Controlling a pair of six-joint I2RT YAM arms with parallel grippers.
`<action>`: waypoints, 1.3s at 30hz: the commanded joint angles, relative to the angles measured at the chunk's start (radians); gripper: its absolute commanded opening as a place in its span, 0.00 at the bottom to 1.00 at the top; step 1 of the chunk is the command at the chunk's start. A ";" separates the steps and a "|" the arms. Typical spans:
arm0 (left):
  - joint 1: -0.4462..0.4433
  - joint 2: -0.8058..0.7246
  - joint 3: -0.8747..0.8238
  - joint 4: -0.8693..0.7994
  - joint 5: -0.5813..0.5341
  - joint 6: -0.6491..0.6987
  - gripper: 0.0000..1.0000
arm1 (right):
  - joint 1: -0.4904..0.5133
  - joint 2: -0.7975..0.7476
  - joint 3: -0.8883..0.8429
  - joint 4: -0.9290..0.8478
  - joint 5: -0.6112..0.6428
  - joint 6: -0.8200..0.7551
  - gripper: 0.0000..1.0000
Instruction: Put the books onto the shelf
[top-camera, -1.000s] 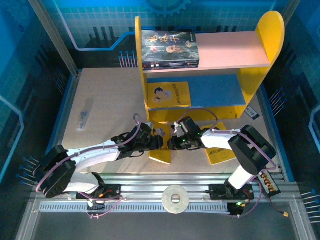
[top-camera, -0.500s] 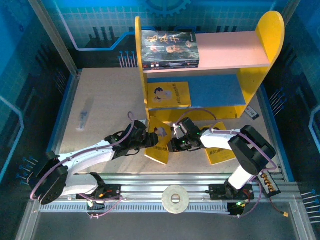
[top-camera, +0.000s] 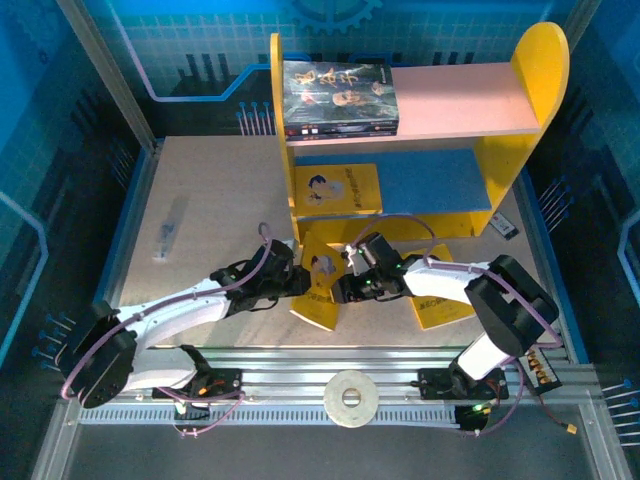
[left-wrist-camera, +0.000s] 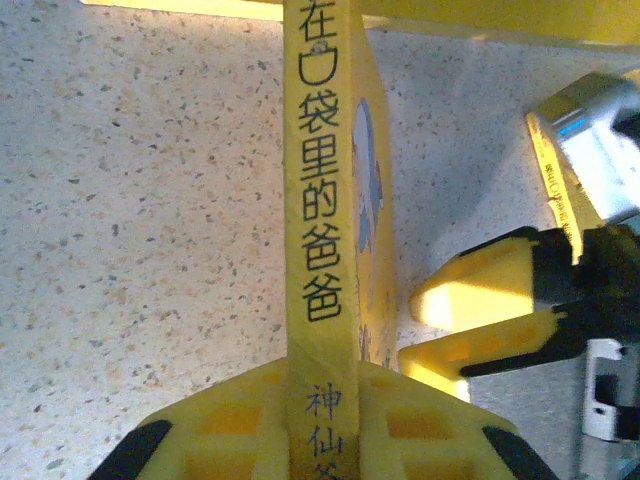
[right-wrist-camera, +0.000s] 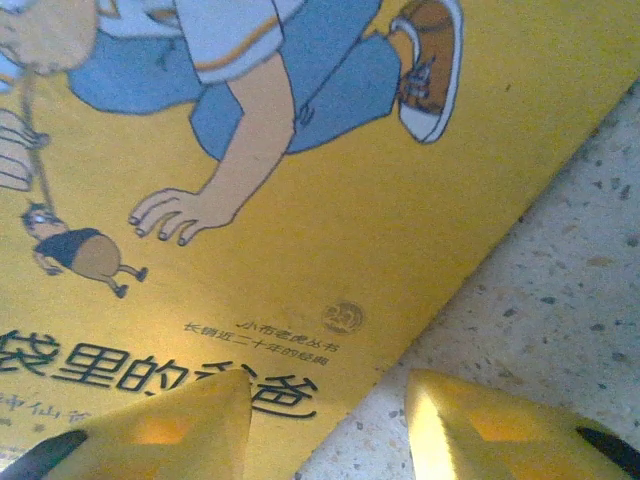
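Left gripper (top-camera: 292, 282) pinching spine of yellow book (top-camera: 318, 292), tilted up from table (top-camera: 220, 200) before shelf (top-camera: 540, 70). Shelved: dark paperback (top-camera: 340, 95) on upper board, yellow one (top-camera: 340, 188) on lower. Right gripper (top-camera: 347, 287) fingers spread at held cover, gripping nothing. Second yellow book (top-camera: 442, 300) flat on table. Roughly halfway: two shelved, two left.

The shelf (top-camera: 540, 60) is made with yellow sides, a pink top board and a blue bottom board. A dark book (top-camera: 340, 95) with pale faces is seen on the pink board. A yellow book (top-camera: 338, 188) with a cartoon figure is seen on the blue board. The thin book (left-wrist-camera: 318, 200) is coloured yellow, with black letters on its spine. A cartoon figure in blue trousers and an orange shoe is drawn on its cover. The jaws are coloured yellow. The bench (top-camera: 210, 200) is pale and speckled.
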 joint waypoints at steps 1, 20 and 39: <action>0.009 -0.077 0.039 -0.085 -0.033 0.024 0.00 | 0.008 -0.045 0.011 -0.031 0.002 -0.021 0.48; 0.007 -0.640 0.024 -0.246 -0.530 -0.186 0.00 | 0.142 -0.355 -0.078 0.290 0.000 0.271 0.71; -0.061 -0.610 -0.250 0.687 -0.618 -0.080 0.00 | 0.261 -0.198 -0.160 0.967 0.036 0.582 0.99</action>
